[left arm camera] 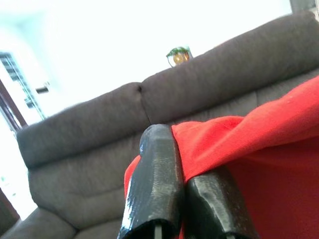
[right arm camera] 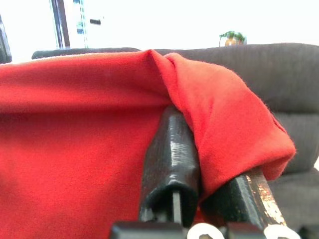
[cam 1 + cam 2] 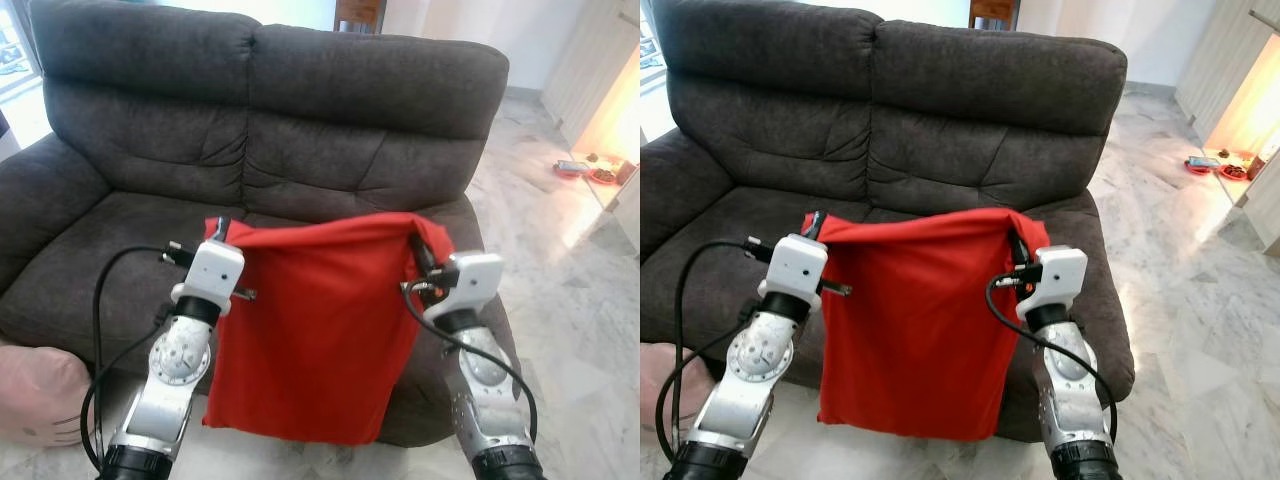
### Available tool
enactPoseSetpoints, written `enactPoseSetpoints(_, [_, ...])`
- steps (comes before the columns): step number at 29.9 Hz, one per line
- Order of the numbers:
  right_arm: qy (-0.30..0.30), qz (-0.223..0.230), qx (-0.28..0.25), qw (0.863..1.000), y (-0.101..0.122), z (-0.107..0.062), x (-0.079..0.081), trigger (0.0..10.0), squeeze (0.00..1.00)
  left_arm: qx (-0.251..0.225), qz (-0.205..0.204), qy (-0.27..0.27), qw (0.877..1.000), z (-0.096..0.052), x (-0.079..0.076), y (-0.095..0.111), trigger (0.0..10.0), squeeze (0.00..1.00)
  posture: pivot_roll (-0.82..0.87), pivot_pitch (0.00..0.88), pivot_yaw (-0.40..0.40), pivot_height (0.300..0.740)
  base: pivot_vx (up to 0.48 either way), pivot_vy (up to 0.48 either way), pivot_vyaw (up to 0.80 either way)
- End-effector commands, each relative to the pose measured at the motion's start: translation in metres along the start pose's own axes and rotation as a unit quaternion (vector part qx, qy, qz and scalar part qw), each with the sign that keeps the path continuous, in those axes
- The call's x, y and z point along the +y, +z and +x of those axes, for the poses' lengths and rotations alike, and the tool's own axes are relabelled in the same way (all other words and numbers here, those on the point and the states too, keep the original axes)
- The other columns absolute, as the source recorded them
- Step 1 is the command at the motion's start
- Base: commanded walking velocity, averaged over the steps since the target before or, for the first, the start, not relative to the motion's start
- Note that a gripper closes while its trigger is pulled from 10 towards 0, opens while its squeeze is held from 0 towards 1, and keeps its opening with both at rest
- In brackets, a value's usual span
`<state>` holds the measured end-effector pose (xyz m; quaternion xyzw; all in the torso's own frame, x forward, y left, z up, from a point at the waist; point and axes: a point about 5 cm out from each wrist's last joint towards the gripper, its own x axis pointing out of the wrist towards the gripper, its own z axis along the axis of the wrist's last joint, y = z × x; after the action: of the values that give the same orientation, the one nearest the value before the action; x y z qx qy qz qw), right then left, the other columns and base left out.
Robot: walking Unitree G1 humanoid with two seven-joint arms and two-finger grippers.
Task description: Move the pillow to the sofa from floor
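A flat red pillow (image 3: 305,330) hangs in the air before the dark grey sofa (image 3: 270,130), its lower edge below the seat front. My left gripper (image 3: 218,232) is shut on the pillow's upper left corner, and its black fingers (image 1: 154,184) pinch the red cloth. At the upper right corner my right gripper (image 3: 418,248) is shut on the pillow, with cloth folded over its fingers (image 2: 172,159). Both arms reach forward at seat height.
A pink cushion (image 3: 35,395) lies on the floor at the lower left, beside the sofa's arm. Pale marble floor (image 3: 570,280) runs along the right, with small items (image 3: 590,168) by a lit cabinet at the far right.
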<state>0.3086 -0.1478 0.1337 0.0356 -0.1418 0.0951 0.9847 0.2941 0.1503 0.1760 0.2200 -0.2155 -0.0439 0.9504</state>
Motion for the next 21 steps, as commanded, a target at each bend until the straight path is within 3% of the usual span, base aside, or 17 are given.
enactPoseSetpoints(1, [-0.022,-0.012,-0.066,0.998,0.031,0.01,-0.01,10.0,0.0,-0.053,0.009,0.034,0.998,0.011,0.016,0.025,10.0,0.0,0.12,0.008,-0.081,0.74,0.0,0.0,0.0])
enactPoseSetpoints(8, [-0.018,-0.014,-0.068,0.997,0.034,0.006,-0.008,10.0,0.0,-0.041,0.011,0.039,0.998,0.005,0.018,0.022,10.0,0.0,0.12,0.012,-0.077,0.74,0.0,0.0,0.0])
enactPoseSetpoints(21, [-0.015,-0.003,-0.074,0.997,0.041,0.007,-0.004,10.0,0.0,-0.039,0.013,0.037,0.998,0.006,0.019,0.026,10.0,0.0,0.12,0.006,-0.069,0.74,0.0,0.0,0.0])
